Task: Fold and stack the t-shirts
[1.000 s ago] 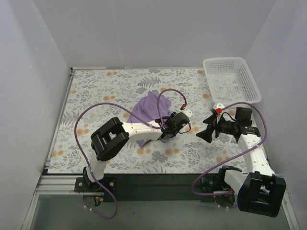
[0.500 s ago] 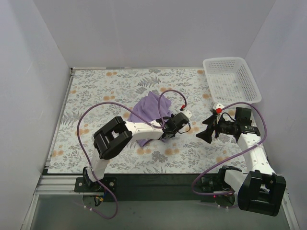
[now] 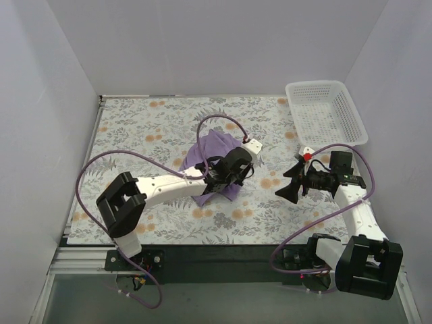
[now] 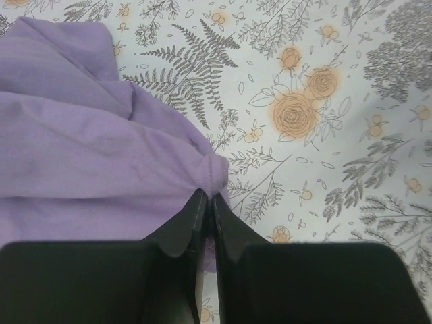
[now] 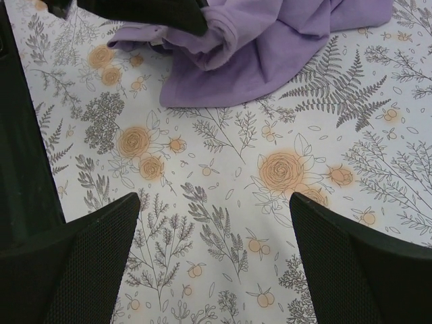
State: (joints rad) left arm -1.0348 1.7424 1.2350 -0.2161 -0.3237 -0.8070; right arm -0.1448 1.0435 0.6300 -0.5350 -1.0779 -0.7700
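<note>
T-shirt (image 4: 81,148) pinched by left end effector (image 4: 208,197); right end effector (image 5: 214,202) spread wide; basket (image 3: 324,115) well apart.

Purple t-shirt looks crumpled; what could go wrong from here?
The left gripper is shut on only a small pucker at the edge of the lavender t-shirt, which may slip free when pulled. The right gripper stands open, apart from the cloth, so a one-sided pull may just drag the crumpled heap.

Floral table (image 3: 145,121): t-shirt (image 3: 214,144), basket (image 3: 325,115).
</note>
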